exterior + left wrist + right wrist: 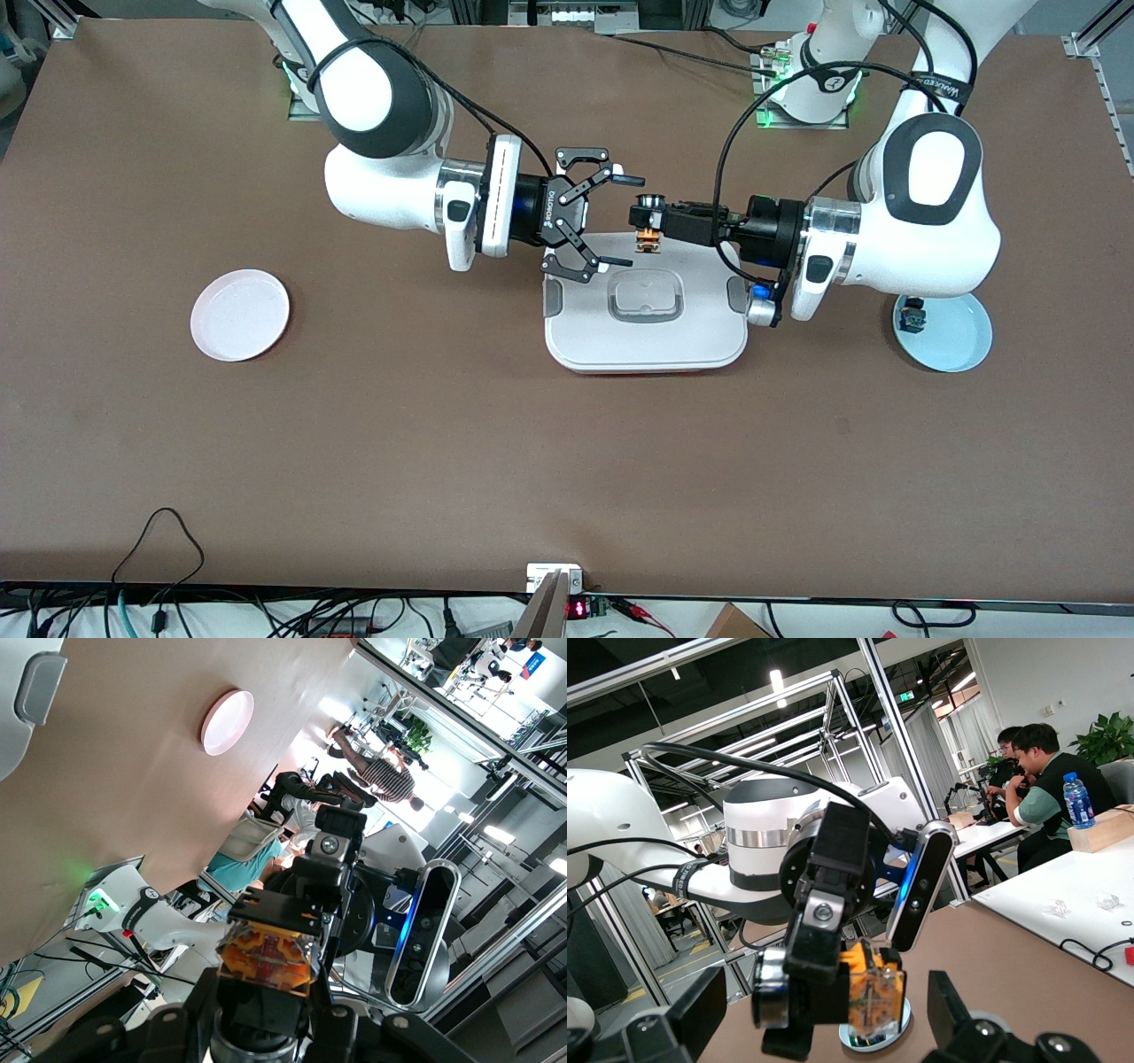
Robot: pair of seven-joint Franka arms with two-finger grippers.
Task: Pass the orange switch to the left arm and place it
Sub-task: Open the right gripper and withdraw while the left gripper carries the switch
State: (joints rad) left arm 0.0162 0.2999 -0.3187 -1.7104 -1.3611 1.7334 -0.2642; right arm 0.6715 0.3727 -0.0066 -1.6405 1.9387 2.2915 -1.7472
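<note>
The orange switch (649,236) hangs in the air over the edge of the box (645,341) that lies toward the robots' bases. My left gripper (645,218) is shut on it, and in the left wrist view the orange switch (266,957) sits clamped in my left gripper (266,997). My right gripper (625,221) stands open with its fingers spread on either side of the switch and apart from it. The right wrist view shows the switch (874,992) between the wide fingers of my right gripper (824,1008). The box is white, lidded and shut.
A pink plate (240,315) lies toward the right arm's end of the table. Toward the left arm's end, a light blue plate (957,341) holds a small dark switch (911,316). Cables run along the table's near edge.
</note>
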